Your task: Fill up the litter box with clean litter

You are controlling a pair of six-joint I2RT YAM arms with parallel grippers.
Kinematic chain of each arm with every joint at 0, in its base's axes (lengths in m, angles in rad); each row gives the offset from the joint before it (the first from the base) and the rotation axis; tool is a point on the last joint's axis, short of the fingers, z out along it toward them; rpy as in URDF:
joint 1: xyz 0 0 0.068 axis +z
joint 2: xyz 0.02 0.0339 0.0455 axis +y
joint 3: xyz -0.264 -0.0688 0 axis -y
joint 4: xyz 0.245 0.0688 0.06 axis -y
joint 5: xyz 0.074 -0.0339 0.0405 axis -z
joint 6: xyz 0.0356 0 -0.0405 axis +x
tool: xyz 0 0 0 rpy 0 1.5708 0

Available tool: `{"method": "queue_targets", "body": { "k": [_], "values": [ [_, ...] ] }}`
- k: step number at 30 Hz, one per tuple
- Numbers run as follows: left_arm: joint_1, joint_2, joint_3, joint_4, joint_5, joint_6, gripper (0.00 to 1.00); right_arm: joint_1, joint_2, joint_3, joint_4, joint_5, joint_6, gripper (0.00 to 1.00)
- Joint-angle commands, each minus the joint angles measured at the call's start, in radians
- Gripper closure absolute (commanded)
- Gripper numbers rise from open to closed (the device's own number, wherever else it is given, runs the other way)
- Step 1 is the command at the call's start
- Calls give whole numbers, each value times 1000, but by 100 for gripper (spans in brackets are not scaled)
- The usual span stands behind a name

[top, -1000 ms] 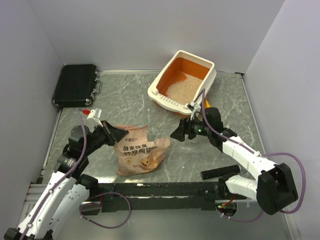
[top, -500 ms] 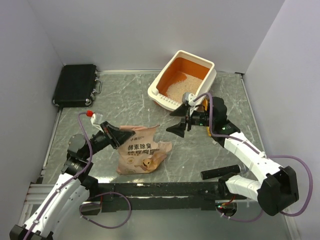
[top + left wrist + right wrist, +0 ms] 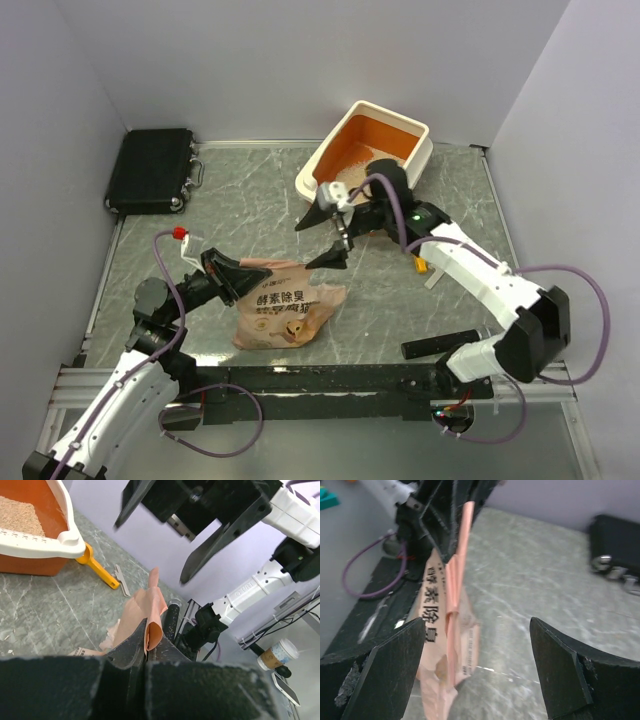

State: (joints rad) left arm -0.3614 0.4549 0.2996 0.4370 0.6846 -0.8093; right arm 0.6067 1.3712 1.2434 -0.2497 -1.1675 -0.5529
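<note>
the left fingers [image 3: 125, 656] clench the top edge of the bag [image 3: 285, 305], lifting it, probably so the mouth can be opened. the right fingers [image 3: 395, 670] are spread wide just above that edge, with the arm reaching left over the counter [image 3: 250, 200]. the litter box [image 3: 424, 152] sits at the back, just right of the middle, with some clean litter [image 3: 17, 515] inside.
</note>
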Motion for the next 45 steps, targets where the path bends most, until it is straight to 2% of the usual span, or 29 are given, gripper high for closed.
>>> {"method": "queue_targets", "body": {
  "k": [1, 4, 10, 11, 12, 13, 14, 15, 16, 17, 18, 19, 20, 21, 22, 24, 26, 31, 39, 45],
  "values": [
    [-2, -22, 21, 175, 21, -33, 99, 76, 75, 65, -132, -21, -120, 9],
    [-2, -31, 21, 170, 17, -31, 99, 114, 115, 71, -154, -12, -117, 9],
    [-1, -47, 21, 177, 12, -30, 99, 182, 154, 33, -154, 61, -93, 18],
    [-2, -45, 22, 180, 13, -30, 99, 191, 160, 33, -146, 74, -76, 30],
    [-1, -44, 24, 175, 10, -27, 99, 195, 163, 36, -135, 106, -62, 51],
    [-2, -42, 29, 161, 4, -22, 99, 203, 169, 48, -113, 141, -11, 79],
    [-1, -44, 45, 116, -9, -8, 98, 212, 172, 50, -94, 178, 25, 100],
    [-2, -47, 56, 76, -51, 2, 91, 217, 167, 50, -83, 190, 40, 100],
    [-2, -50, 70, 25, -98, 16, 79, 225, 146, 27, -16, 260, 95, 100],
    [-2, -64, 111, -51, -147, 45, 60, 232, 129, 12, 18, 299, 120, 100],
    [-2, -70, 134, -175, -242, 61, 57, 235, 114, 1, 47, 333, 136, 100],
    [-2, -74, 179, -243, -299, 74, 48, 234, 82, -21, 109, 417, 198, 100],
    [-2, -84, 202, -300, -350, 82, 27, 234, 68, -19, 119, 452, 214, 100],
    [-2, -88, 225, -405, -449, 85, 19, 232, 56, -13, 127, 504, 234, 100],
    [-2, -93, 266, -434, -482, 97, 11, 234, 34, 2, 135, 546, 272, 100],
    [-2, -96, 311, -573, -546, 125, 8, 237, 11, 17, 153, 676, 310, 100],
    [-2, -104, 361, -635, -614, 145, 7, 238, -15, 56, 142, 795, 341, 100],
    [-2, -160, 395, -708, -675, 182, 6, 242, -34, 175, 90, 922, 354, 100],
    [-2, -173, 383, -712, -677, 188, 5, 275, 31, 398, -55, 931, 331, 100],
    [-2, -165, 361, -695, -660, 179, 5, 332, 74, 381, -33, 927, 366, 100]
  ]
}}
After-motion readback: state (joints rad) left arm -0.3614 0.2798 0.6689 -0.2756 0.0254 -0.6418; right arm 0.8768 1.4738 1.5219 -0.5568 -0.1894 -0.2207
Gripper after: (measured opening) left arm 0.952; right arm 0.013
